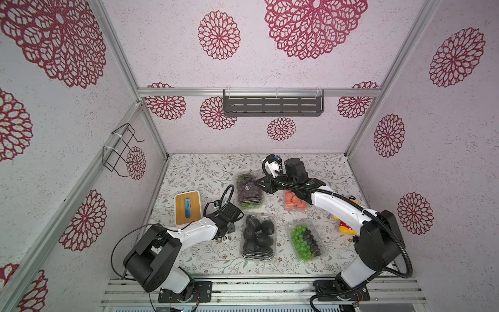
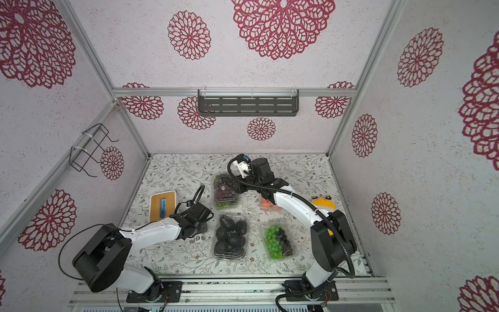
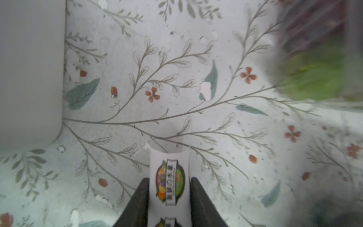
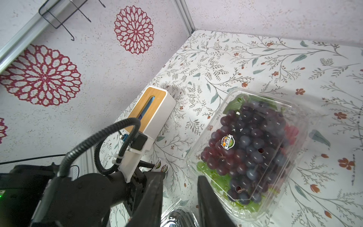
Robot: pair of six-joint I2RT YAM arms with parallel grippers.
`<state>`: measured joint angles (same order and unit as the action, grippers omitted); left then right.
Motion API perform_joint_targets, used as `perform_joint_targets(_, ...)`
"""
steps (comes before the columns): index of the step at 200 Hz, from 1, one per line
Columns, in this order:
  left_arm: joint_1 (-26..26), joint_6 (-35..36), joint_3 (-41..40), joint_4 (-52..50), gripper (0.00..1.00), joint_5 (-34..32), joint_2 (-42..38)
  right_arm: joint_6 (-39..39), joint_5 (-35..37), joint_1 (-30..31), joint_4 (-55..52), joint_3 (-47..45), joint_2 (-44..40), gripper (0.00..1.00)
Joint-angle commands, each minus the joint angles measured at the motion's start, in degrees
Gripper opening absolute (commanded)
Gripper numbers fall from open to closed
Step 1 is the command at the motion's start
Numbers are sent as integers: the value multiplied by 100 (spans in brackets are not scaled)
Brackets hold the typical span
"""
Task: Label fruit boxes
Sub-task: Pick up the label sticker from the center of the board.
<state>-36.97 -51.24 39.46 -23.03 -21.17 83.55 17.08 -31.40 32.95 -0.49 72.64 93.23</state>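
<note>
Pale walls [image 1: 243,67] (red rosettes [image 1: 219,35]); dark slotted shelf [image 1: 273,106]; leaf-print tabletop [image 1: 205,173].

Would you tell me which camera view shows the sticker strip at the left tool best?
The left wrist view: the sticker strip lies close in the left tool, its fruit label clear. The right wrist view catches only a small end; in both top views the left arm hides nearly all of it.

On the table [image 1: 205,173]: grape box [image 1: 249,195] behind round-fruit box [image 1: 258,237]; to their right, orange-fruit box [image 1: 293,202] behind mixed-grape box [image 1: 306,240]; lidded box [image 1: 188,207] left.
</note>
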Motion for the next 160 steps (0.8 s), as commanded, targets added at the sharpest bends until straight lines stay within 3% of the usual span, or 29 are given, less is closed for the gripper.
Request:
perform_joint_targets(1,48,549,63,171,30,38,-649,225,-482,-99,481,-62,-33,33)
perform_joint_targets(25,47,1093,69,460,29,117,-1535,392,-596,-173,783,-254,-221,34)
perform_joint_targets(57,41,1595,110,1020,28,447,-2441,574,-969,-201,1324,-766,-691,60)
perform_joint_targets(93,-41,2106,376,1577,28,938,-2613,1305,-1853,-35,2844,-1497,-804,63)
perform_joint_targets(160,-92,2465,533,2520,30,1558,-2545,1013,-2047,684,3037,-1521,-697,66)
